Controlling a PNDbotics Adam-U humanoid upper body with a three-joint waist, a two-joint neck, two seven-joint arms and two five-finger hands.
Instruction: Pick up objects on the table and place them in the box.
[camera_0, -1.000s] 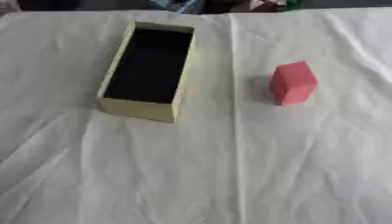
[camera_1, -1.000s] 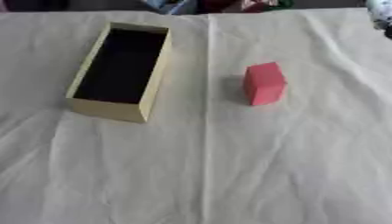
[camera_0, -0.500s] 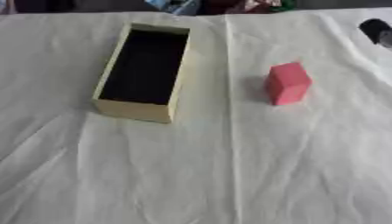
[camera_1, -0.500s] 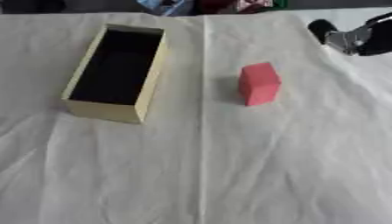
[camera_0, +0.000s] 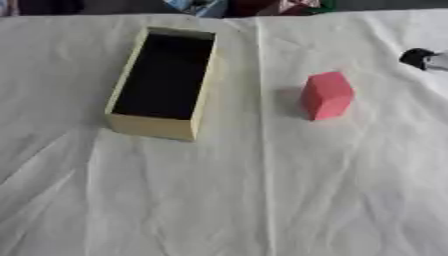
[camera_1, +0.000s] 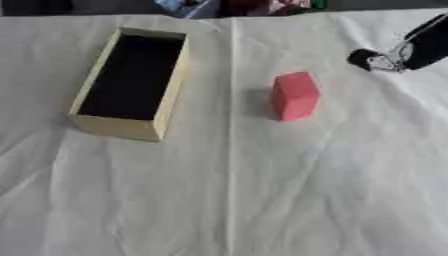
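Observation:
A pink block (camera_1: 295, 95) stands upright on the white cloth, right of centre. Left of it lies an open cream box (camera_0: 164, 81) with a dark, empty inside. My right hand (camera_1: 398, 51) comes in from the upper right edge, above and to the right of the block and apart from it. Only part of the hand shows, so whether it is open or shut is unclear. The left hand shows in neither view.
A wrinkled white cloth (camera_0: 262, 190) covers the table. Colourful items (camera_0: 254, 6) lie along the far edge, beyond the cloth.
My right hand has come further into view from the upper right, towards the pink block. The box and block have not moved on the cloth.

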